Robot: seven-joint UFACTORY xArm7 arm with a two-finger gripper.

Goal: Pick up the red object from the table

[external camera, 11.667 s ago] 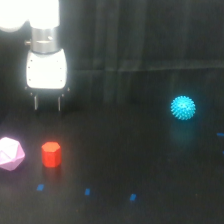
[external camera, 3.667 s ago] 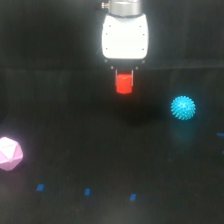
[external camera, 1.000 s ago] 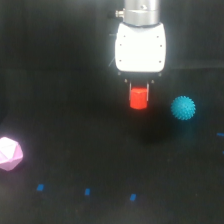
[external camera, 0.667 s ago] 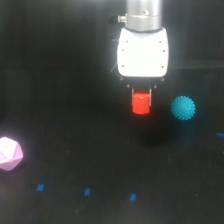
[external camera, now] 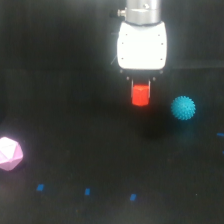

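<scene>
The red object point(external camera: 140, 96), a small bright red-orange block, hangs in the air above the black table point(external camera: 65, 150), right of the middle of the exterior view. My gripper point(external camera: 141, 91) comes down from the white arm body point(external camera: 142, 45) and is shut on the block, its dark fingers on either side of it. A faint shadow lies on the table just below the block.
A spiky cyan ball point(external camera: 183, 107) rests on the table close to the exterior view's right of the held block. A pink faceted polyhedron point(external camera: 10, 153) lies at the far left. Small blue tape marks point(external camera: 87, 191) dot the front of the table.
Since the oldest frame the block has left the table at the left and travelled right in my gripper. In the last second the gripper has risen slightly with it.
</scene>
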